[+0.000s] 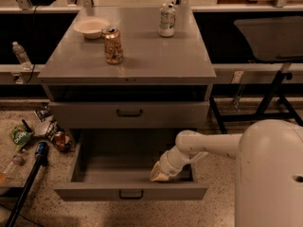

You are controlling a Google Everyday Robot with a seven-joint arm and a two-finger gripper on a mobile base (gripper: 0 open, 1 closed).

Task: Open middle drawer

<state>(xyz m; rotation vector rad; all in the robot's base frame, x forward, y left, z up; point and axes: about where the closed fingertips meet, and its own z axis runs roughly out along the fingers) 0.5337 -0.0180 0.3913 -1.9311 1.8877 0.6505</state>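
Lab-like workroom: grey metal cabinet, pincer in open middle drawer.

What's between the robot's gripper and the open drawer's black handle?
Nothing loose. In the camera view, the gripper sits inside the middle drawer, right side; only bare drawer floor and the front wall separate it from the handle.

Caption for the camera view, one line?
Gripper reaches into the pulled-out middle drawer; grey cabinet top holds a brown can, white can and bowl.
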